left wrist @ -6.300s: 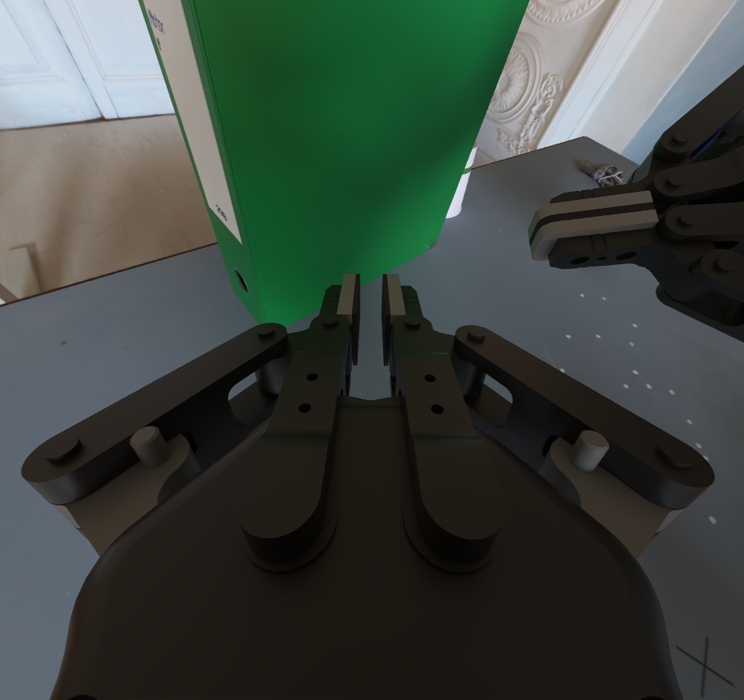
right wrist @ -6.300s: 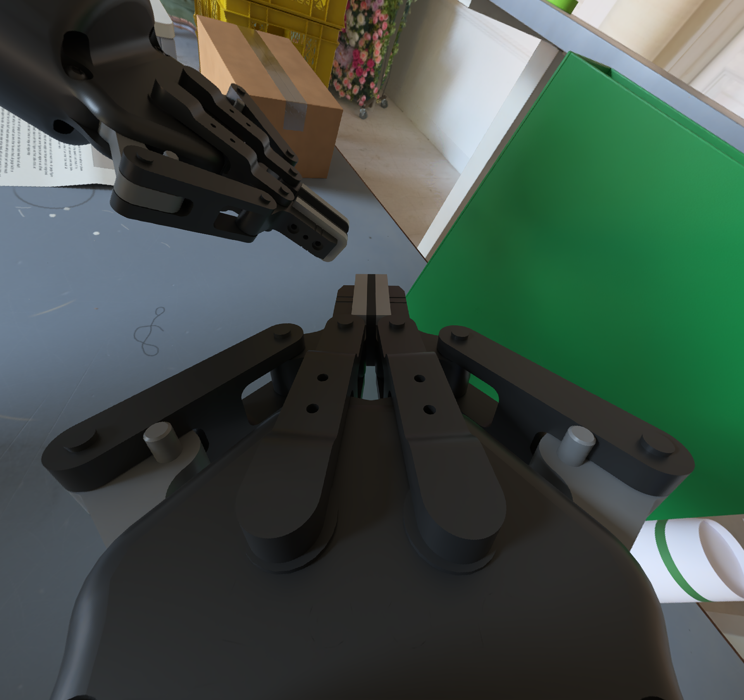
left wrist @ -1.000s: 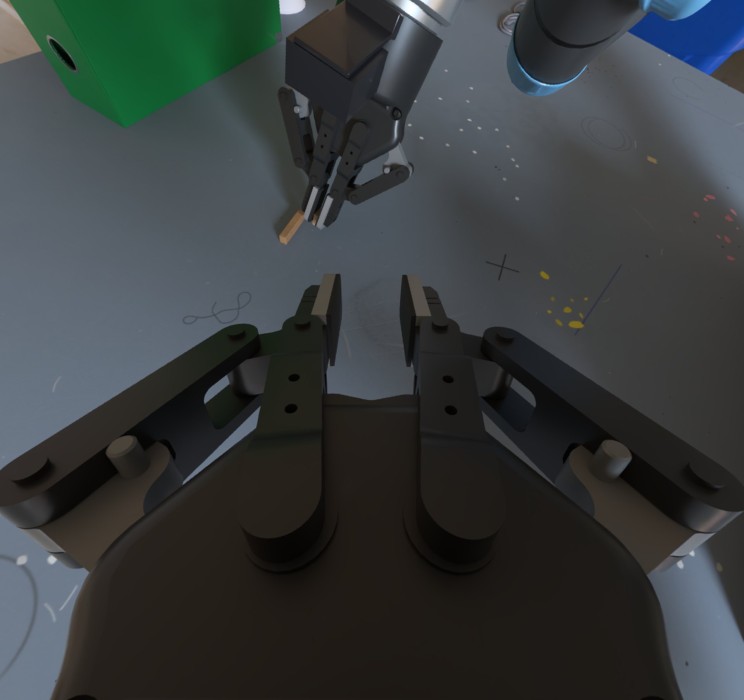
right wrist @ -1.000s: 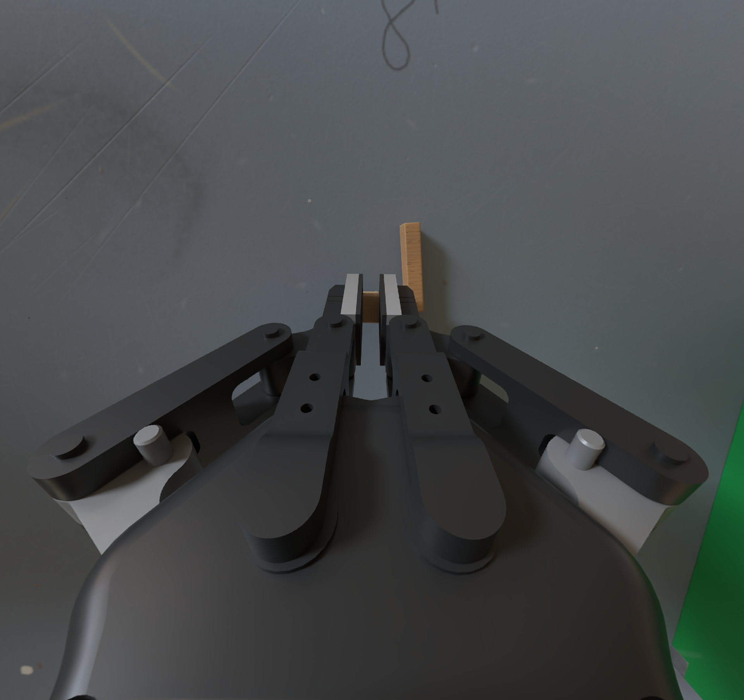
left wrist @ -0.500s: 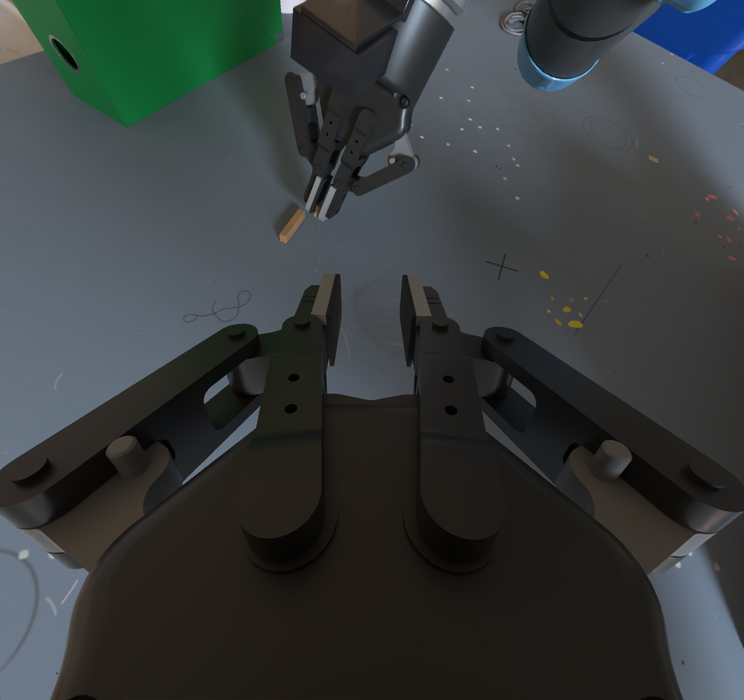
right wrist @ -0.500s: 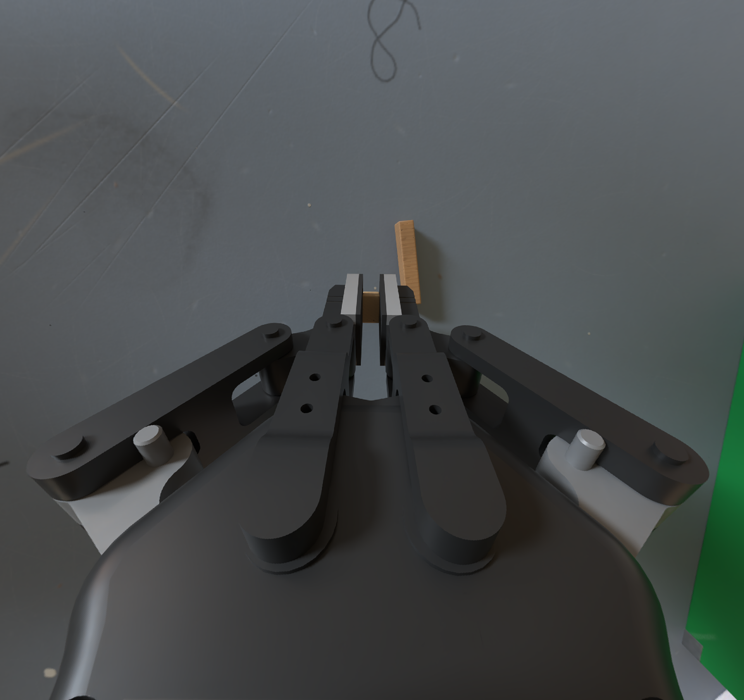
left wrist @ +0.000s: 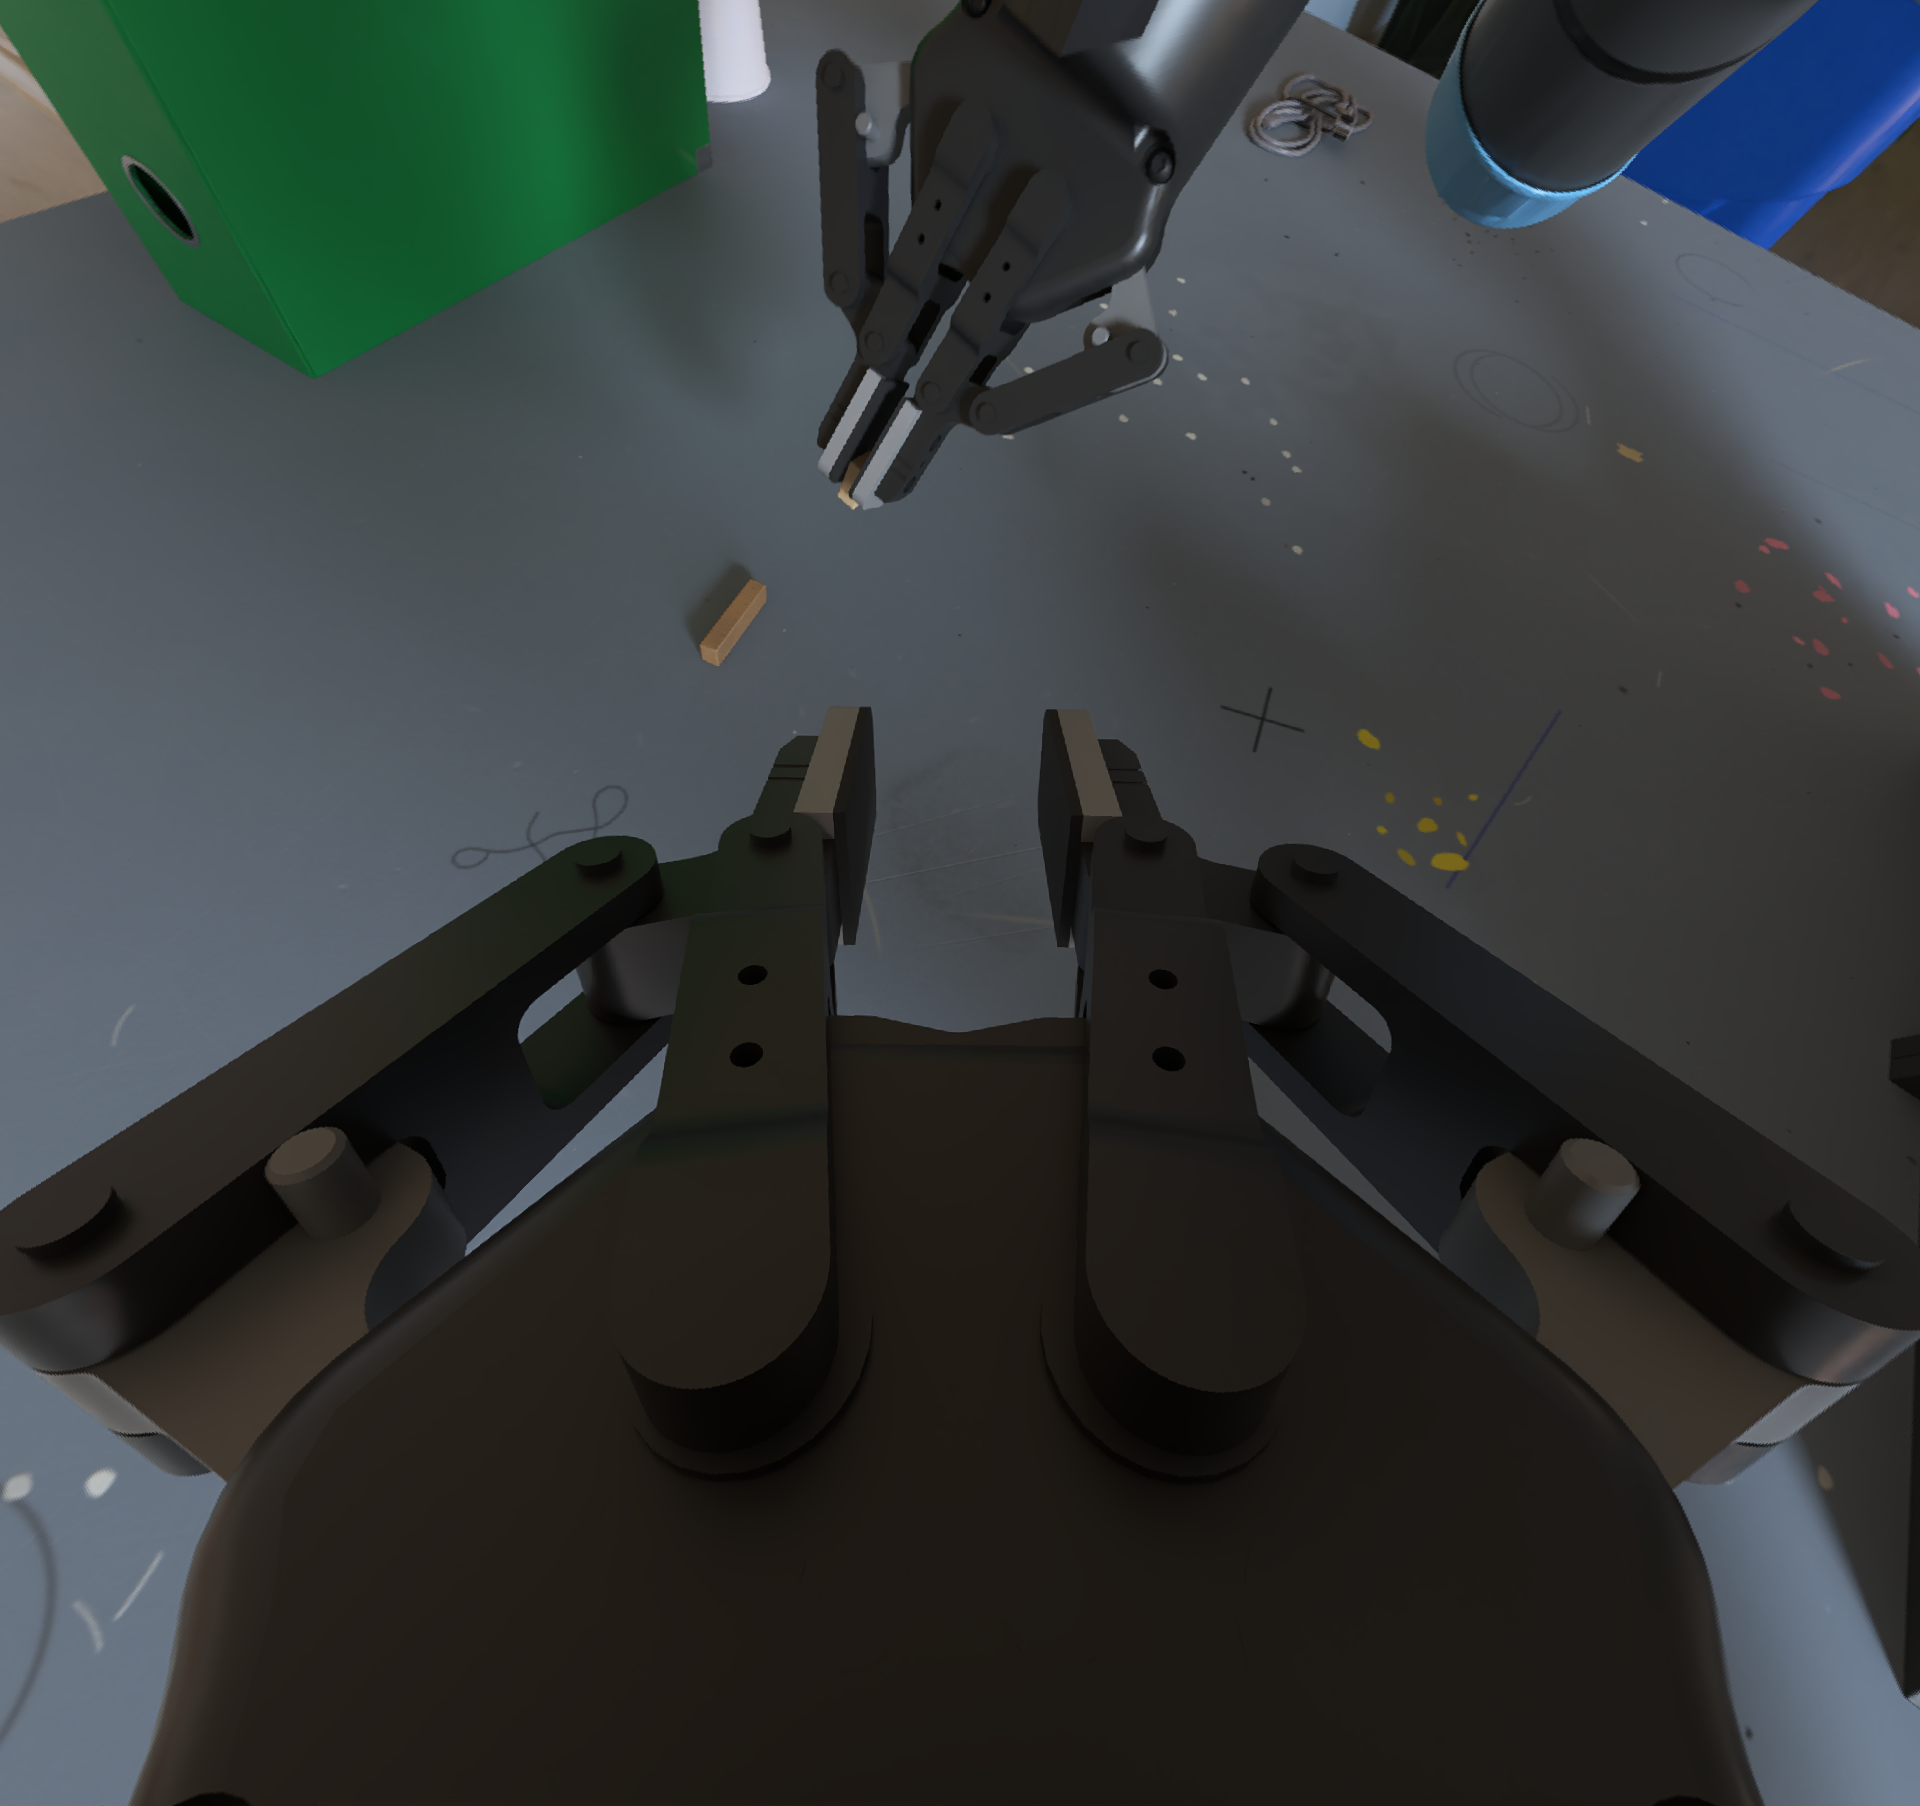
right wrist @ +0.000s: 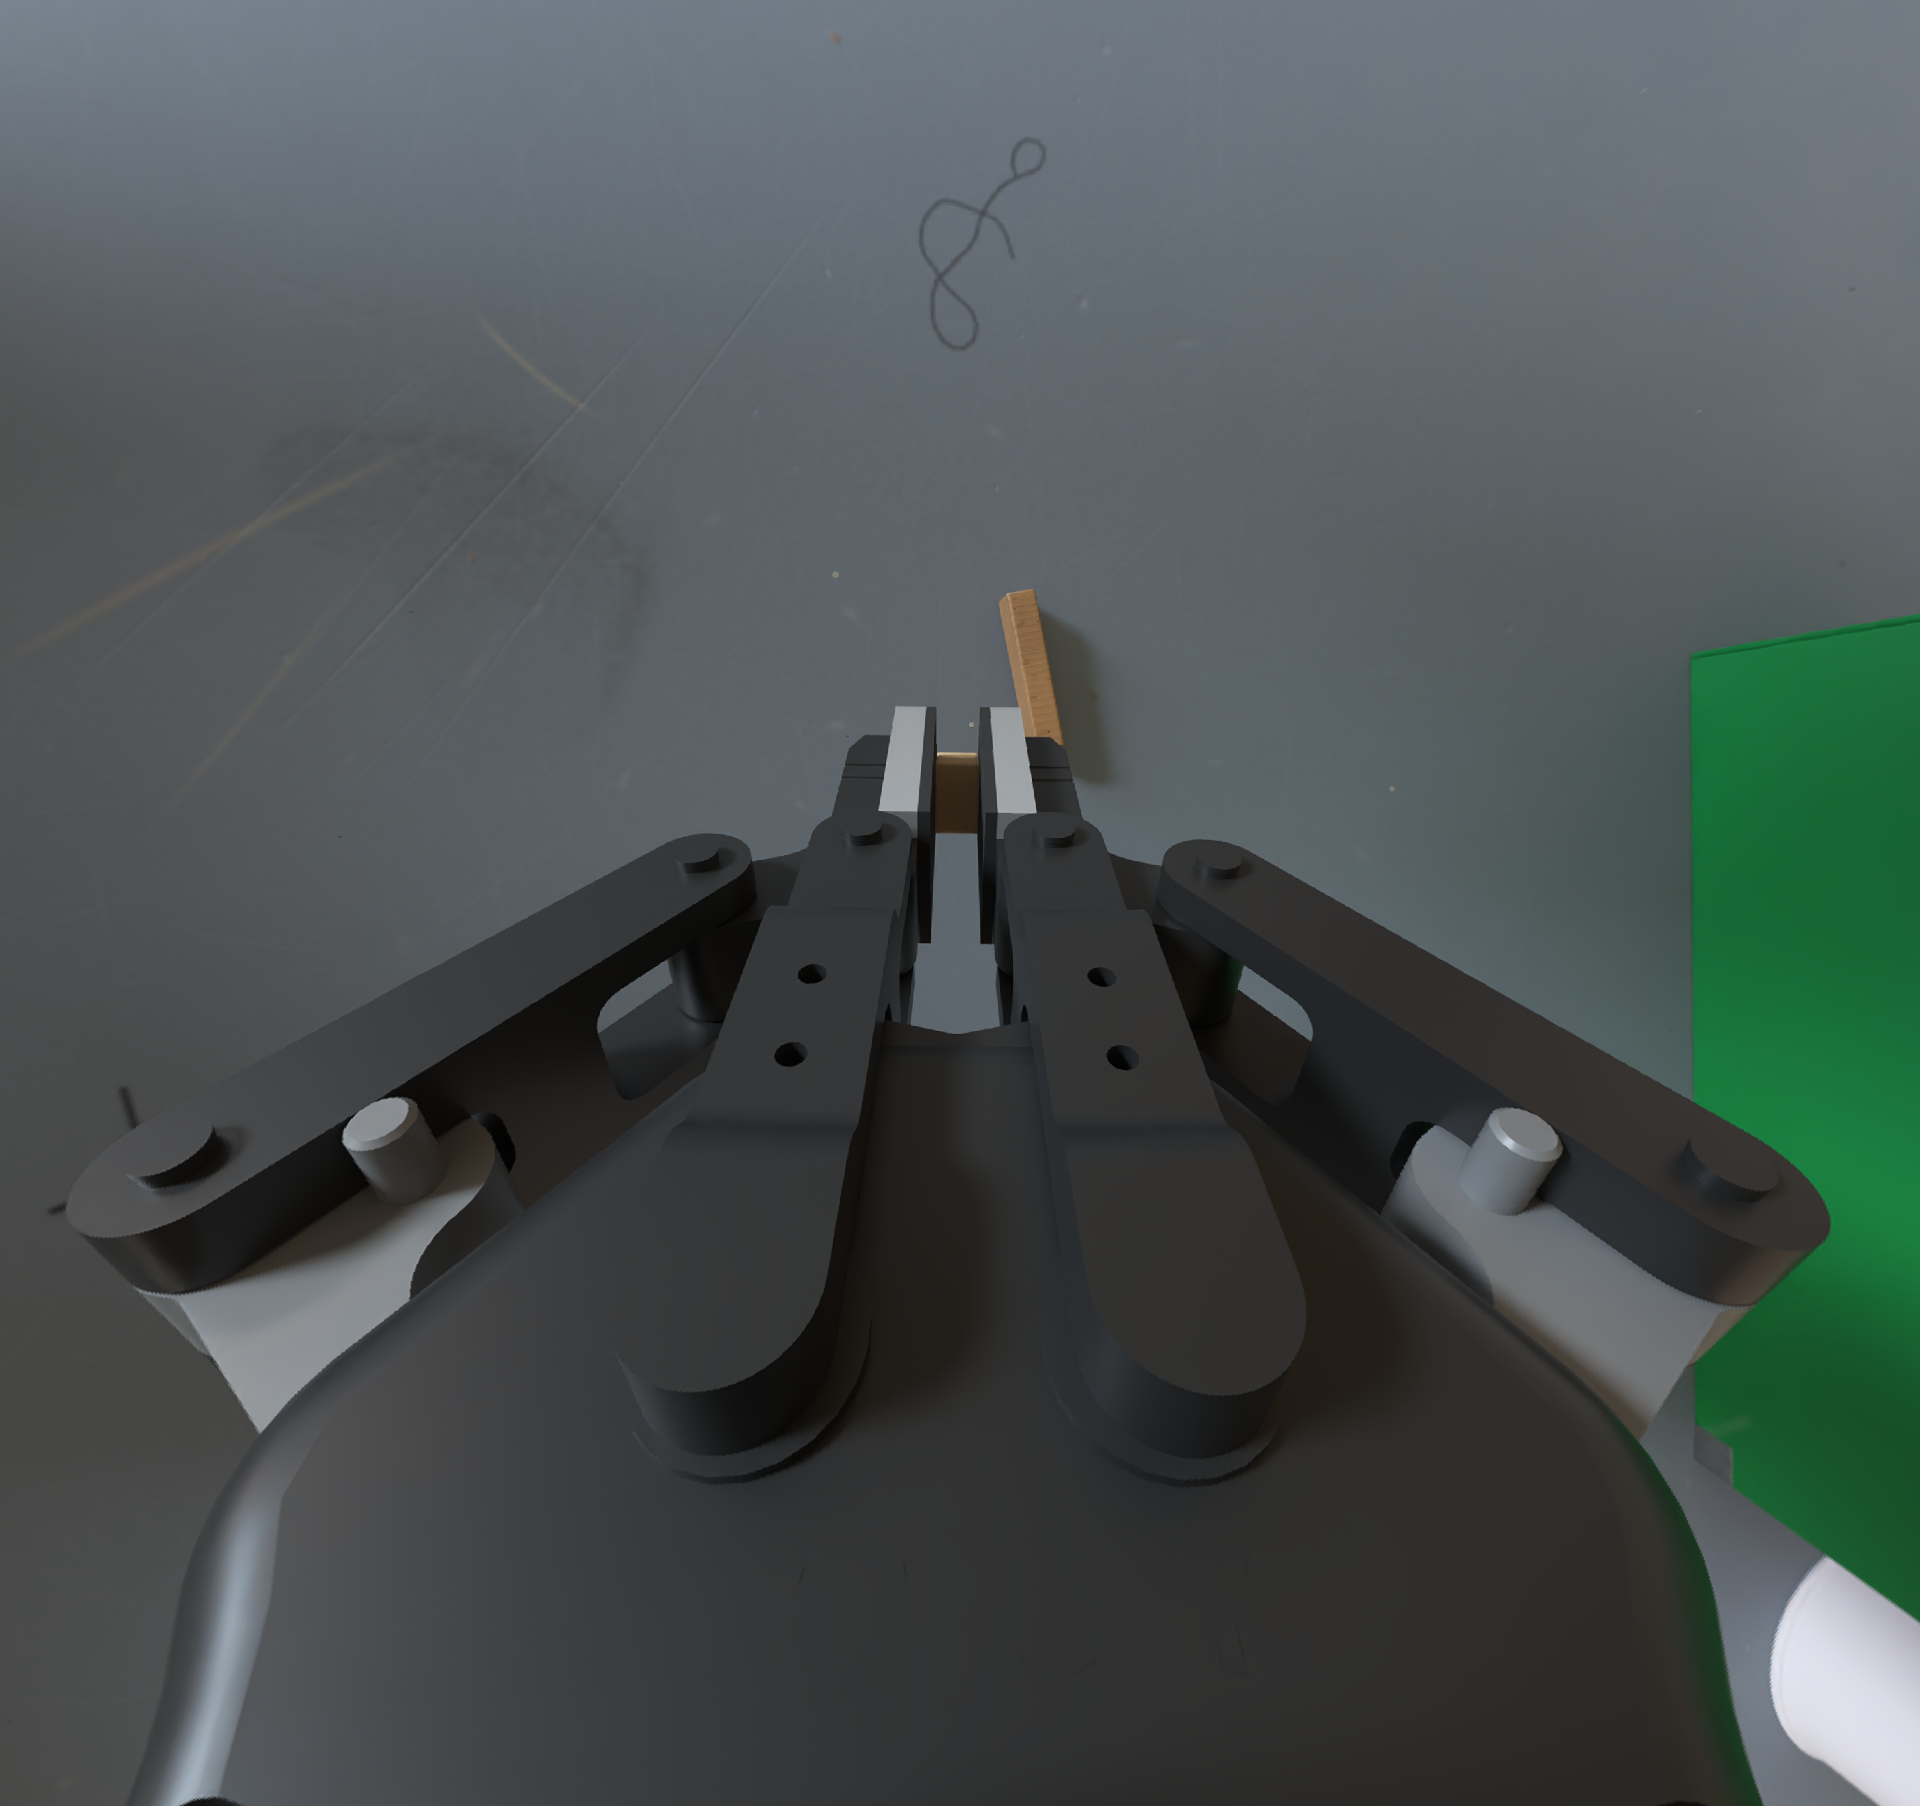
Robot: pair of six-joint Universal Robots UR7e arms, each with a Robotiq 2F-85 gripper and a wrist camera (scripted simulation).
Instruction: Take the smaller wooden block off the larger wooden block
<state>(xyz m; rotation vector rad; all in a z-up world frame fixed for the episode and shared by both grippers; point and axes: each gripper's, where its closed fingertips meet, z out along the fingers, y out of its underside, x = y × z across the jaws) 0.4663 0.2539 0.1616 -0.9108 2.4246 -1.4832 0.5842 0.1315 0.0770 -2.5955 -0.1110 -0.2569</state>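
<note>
Grey and scuffed, the counter [left wrist: 312, 551] carries pencil scribbles, yellow and red paint flecks, a green binder [left wrist: 395, 94], a white tube [left wrist: 732, 21] and a small coil of wire [left wrist: 1304, 115]. Half a second ago the right gripper [left wrist: 868, 473] sat low beside the larger wooden block [left wrist: 734, 623]; now it is raised clear of it, pinching the smaller wooden block [right wrist: 958, 792] between its pads. That larger block lies flat on the counter, alone. Nearer the camera, the left gripper [left wrist: 956, 769] hovers with fingers spread, holding nothing.
</note>
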